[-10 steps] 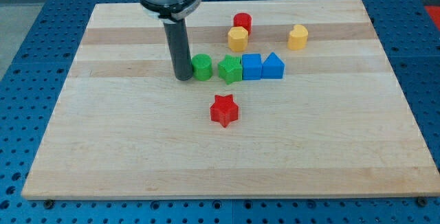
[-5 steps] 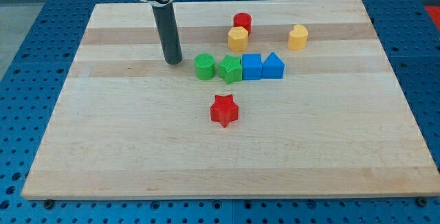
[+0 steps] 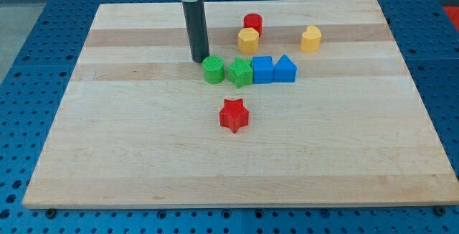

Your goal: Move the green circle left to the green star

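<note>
Now, in the camera view, my tip point(image 3: 200, 59) rests on the wooden board point(image 3: 129, 148) just above and slightly left of the green circle point(image 3: 213, 69), close to it but seemingly not touching. No pincer exists on this rod (it holds nothing). Centre frame, a row runs rightward: green circle, green star point(image 3: 240, 72), blue cube point(image 3: 262, 69), blue wedge-like block point(image 3: 285, 69), the circle a small gap from the star, the others touching or nearly so. Above sit a yellow block point(image 3: 248, 40) and red cylinder point(image 3: 252, 24); another yellow block point(image 3: 310, 39) lies upper right. Below the row stands a red star point(image 3: 233, 115).
</note>
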